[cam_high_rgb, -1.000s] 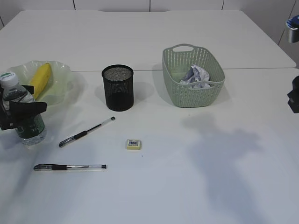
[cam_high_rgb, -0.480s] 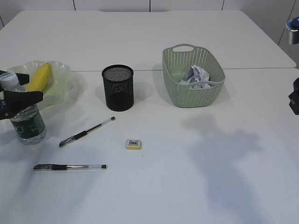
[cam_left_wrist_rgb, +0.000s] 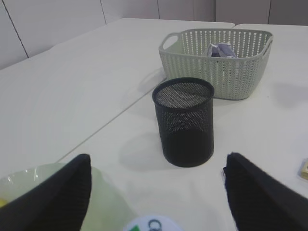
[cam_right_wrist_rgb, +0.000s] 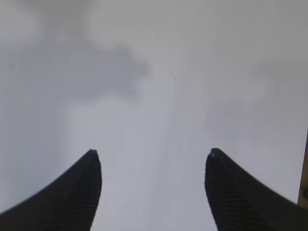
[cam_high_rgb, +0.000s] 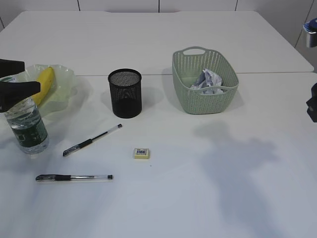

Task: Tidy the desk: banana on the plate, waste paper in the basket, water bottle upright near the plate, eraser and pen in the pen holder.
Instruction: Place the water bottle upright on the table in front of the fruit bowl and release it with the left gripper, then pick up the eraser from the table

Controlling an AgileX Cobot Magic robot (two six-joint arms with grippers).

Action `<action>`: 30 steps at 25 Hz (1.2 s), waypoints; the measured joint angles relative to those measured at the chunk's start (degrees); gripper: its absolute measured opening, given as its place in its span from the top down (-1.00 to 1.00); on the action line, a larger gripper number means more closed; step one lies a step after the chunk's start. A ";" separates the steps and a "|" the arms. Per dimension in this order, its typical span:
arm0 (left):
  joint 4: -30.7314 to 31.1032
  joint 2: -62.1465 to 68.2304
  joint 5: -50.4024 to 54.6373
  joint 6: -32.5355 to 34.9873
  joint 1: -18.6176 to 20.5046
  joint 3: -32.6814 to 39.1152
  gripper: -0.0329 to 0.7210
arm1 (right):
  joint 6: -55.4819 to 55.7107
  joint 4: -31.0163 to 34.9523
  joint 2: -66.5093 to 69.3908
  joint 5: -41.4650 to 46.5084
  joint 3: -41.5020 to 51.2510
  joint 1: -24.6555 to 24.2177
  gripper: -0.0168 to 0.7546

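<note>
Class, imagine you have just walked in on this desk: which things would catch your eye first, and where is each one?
The green basket at back right with crumpled paper inside stands out first, then the black pen holder in the middle. At far left a banana lies on the plate, a bottle stands upright in front of it under the open left gripper, and two pens and an eraser lie loose in front.

The white bench (cam_high_rgb: 173, 198) is made of two tabletops pushed together, with a thin seam (cam_high_rgb: 277, 73) running left to right across it in the exterior view. Soft grey shadows (cam_high_rgb: 233, 148) lie on its right half. Behind the bench stands a pale panelled wall (cam_high_rgb: 119, 5) with dark vertical joints, and a small blue and grey object (cam_high_rgb: 311, 29), too cropped to identify, sits at the right edge.
</note>
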 joint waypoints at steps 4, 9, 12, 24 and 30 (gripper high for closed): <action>0.00 -1.42 0.12 -0.11 0.00 0.00 -0.75 | -0.04 0.00 0.00 0.49 0.00 0.00 -0.34; 0.21 -4.84 0.21 -2.81 0.00 0.00 -0.72 | -0.04 0.00 0.00 0.57 0.00 0.00 -0.34; 0.25 -9.08 0.21 -12.38 0.00 0.00 -0.63 | -0.04 0.00 0.00 0.60 0.00 0.00 -0.34; 10.89 -30.43 -11.00 -44.91 -1.47 0.33 -0.46 | -0.13 3.49 0.00 0.82 0.00 0.00 -0.34; 33.41 -35.22 -18.75 -66.68 -8.96 0.32 -0.46 | -0.27 6.44 -0.34 1.19 0.00 0.00 -0.34</action>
